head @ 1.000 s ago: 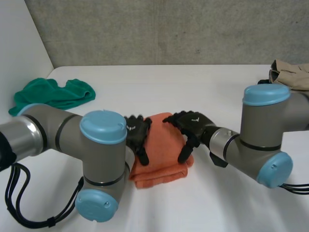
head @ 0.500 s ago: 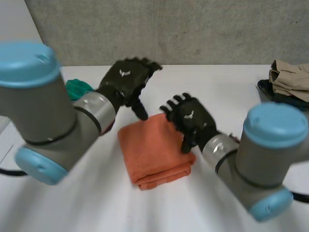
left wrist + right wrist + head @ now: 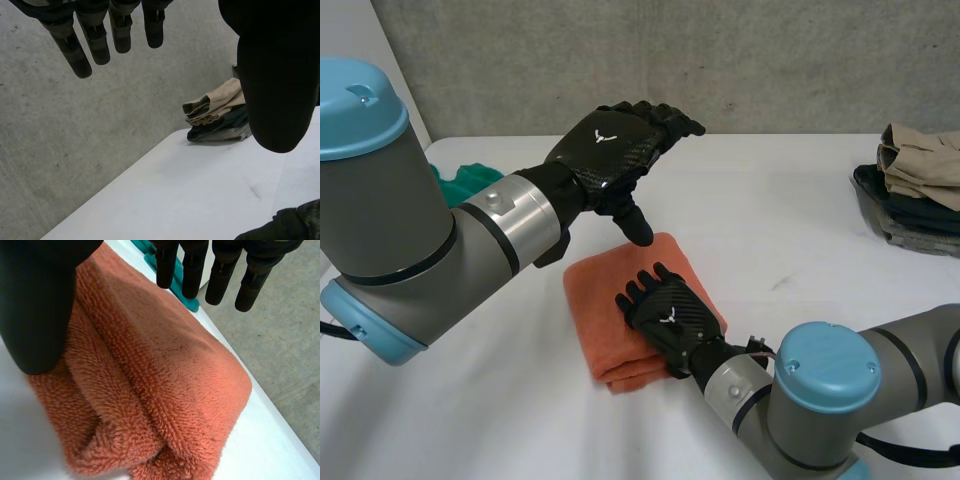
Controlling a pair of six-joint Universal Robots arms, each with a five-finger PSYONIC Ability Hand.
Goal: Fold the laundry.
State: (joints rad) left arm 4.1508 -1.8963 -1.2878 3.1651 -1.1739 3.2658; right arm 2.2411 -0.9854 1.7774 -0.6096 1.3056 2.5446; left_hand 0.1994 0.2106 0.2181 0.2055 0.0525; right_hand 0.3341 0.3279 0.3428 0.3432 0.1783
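An orange towel (image 3: 605, 300), folded into a thick square, lies on the white table (image 3: 800, 220) in front of me. My left hand (image 3: 618, 150) is lifted well above the towel's far edge, open, fingers straight and thumb pointing down, holding nothing. My right hand (image 3: 665, 315) is palm down over the towel's near right part, fingers straight and spread, open. In the right wrist view its fingers (image 3: 192, 270) and thumb (image 3: 40, 305) hover close above the orange towel (image 3: 165, 390) and its folded layers. In the left wrist view the fingers (image 3: 95, 40) point past the table toward the wall.
A green cloth (image 3: 455, 182) lies at the far left, partly behind my left arm, and beyond the towel as the green cloth (image 3: 191, 304). A pile of folded beige and dark clothes (image 3: 918, 170) sits at the far right edge, (image 3: 217, 112). A grey wall stands behind the table.
My left hand has come off the towel and risen toward the far side. My right hand slid from the towel's far right to its near right part, and its arm swung low.
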